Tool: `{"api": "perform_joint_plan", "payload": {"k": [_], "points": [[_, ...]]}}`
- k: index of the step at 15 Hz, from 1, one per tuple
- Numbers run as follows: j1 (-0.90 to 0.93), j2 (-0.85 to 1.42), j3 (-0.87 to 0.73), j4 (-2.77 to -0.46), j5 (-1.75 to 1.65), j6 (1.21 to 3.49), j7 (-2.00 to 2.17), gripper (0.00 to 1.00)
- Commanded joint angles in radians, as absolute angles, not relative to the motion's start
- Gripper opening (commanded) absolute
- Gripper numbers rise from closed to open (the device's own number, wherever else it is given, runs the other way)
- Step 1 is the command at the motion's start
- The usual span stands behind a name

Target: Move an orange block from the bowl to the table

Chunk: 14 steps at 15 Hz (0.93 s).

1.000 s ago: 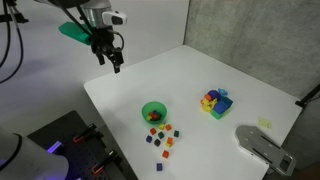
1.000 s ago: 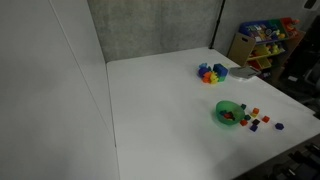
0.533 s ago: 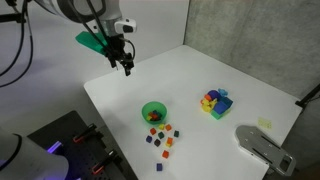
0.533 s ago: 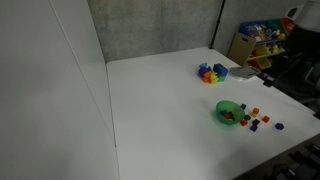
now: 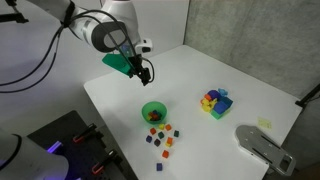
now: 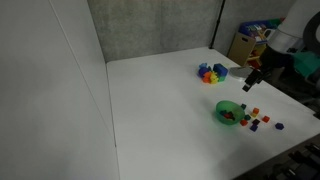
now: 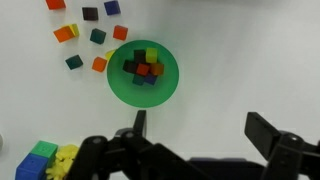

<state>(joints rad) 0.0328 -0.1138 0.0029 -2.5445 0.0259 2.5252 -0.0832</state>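
**Arm swings in closer to the bowl**

Arm (image 5: pixel 105 30) & gripper (image 5: pixel 146 75) are way nearer the middle now vs 1 sec ago. Back then they hung at the upper left in one exterior view. Blocks & bowl sit in the same spots as before.

Biggest thing: the table (image 5: pixel 200 70), white & flat, seen in both exterior views (image 6: pixel 160 110) and as the white floor of the wrist view (image 7: pixel 250 60).

Next, the arm reaches in over the table edge. Its gripper hangs up in the air near the bowl (image 5: pixel 143 110) & touches nothing. In an exterior view it shows as a dark shape (image 6: pixel 250 83) just past the bowl (image 6: pixel 219 110).

Wrist view: gripper (image 7: pixel 200 130) has its two fingers spread wide apart w/ nothing btwn them. The bowl (image 7: pixel 120 85) sits right ahead of them.

A grey thing (image 5: pixel 262 147) w/ a round end lies at one table corner.

A pile of big blocks (image 5: pixel 214 102), yellow, blue, red & green, stands well apart from the bowl.

The bowl is round, bright green, w/ a few tiny cubes heaped inside. One orange-red cube (image 7: pixel 146 70) lies in the middle of the heap.

More tiny cubes (image 7: pixel 90 30) lie loose on the table just beside the bowl, some orange, some dark.
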Motion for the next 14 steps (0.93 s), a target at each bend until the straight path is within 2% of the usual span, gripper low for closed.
{"api": "perform_joint_plan", "payload": {"k": [1, 7, 14], "points": [[0.022, 0.020, -0.010, -2.492, 0.013, 2.631, -0.192, 1.00], [-0.002, 0.203, -0.023, -2.402, -0.147, 2.730, -0.231, 1.00], [-0.017, 0.239, -0.008, -2.383, -0.124, 2.724, -0.232, 1.00]]}}
